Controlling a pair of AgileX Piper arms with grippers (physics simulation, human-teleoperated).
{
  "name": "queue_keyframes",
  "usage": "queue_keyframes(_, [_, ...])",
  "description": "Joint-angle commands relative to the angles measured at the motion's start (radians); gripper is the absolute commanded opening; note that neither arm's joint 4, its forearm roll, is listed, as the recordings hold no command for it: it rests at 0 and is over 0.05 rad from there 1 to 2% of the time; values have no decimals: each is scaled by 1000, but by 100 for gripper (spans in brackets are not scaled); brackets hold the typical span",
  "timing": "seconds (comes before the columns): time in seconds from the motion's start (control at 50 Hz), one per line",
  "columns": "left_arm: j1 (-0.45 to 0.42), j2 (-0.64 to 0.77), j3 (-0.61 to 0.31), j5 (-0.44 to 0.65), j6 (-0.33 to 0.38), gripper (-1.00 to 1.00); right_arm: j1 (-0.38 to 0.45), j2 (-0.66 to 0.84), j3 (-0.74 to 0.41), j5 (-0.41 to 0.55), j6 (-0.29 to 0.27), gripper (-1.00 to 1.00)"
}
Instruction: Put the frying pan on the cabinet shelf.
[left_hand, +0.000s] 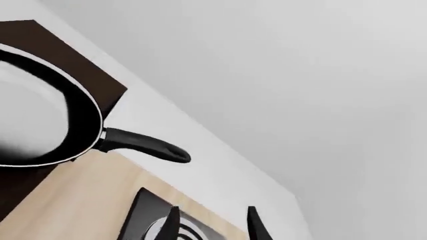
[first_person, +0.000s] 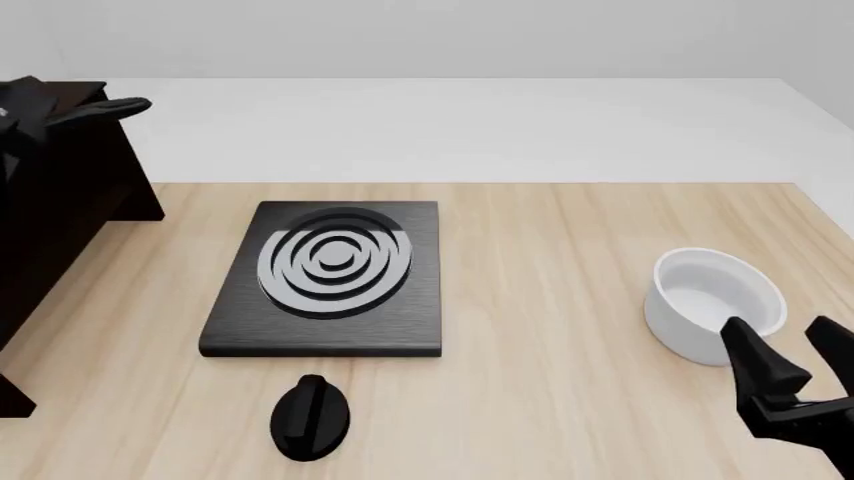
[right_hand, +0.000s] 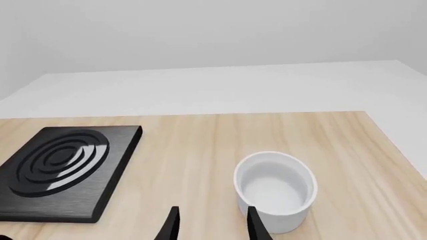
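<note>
The frying pan (left_hand: 47, 112) sits on top of the dark brown cabinet (first_person: 60, 215), at the far left of the table. In the left wrist view its round body with the black rim and glossy inside rests on the brown board of the cabinet shelf (left_hand: 63, 47), and its long black handle (left_hand: 143, 145) sticks out past the cabinet's edge, over the wooden table (first_person: 561, 380). In the front view only the handle's rounded end shows clearly, poking out above the cabinet's top corner; the pan's body there merges with the dark cabinet and is cut off by the picture's edge.

Right of the cabinet, on the table, lies the square black stove plate (first_person: 327, 280) with grey rings. Just in front of the stove plate, a small black oval knob sits on the table; it seems to belong to the stove.

The left gripper (left_hand: 212, 222) shows in its own wrist view as two black fingertips spread apart with nothing between them, above the stove plate and well clear of the pan's handle.

Far from the cabinet, toward the table's right side, stands the white bowl (first_person: 714, 300). The right gripper (first_person: 790, 360) hovers just in front of the bowl, fingers parted and holding nothing.
</note>
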Motion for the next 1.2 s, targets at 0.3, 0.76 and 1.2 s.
queue_keyframes(0.3, [-53, -131, -7, 216, 500, 100, 0, 3, 0, -2, -1, 100])
queue_keyframes(0.76, [-97, -370, 115, 350, 453, 100, -3, -4, 4, -3, -5, 100])
queue_keyframes(1.2, [-72, -739, 168, 687, 506, 100, 0, -5, 3, 2, -2, 100])
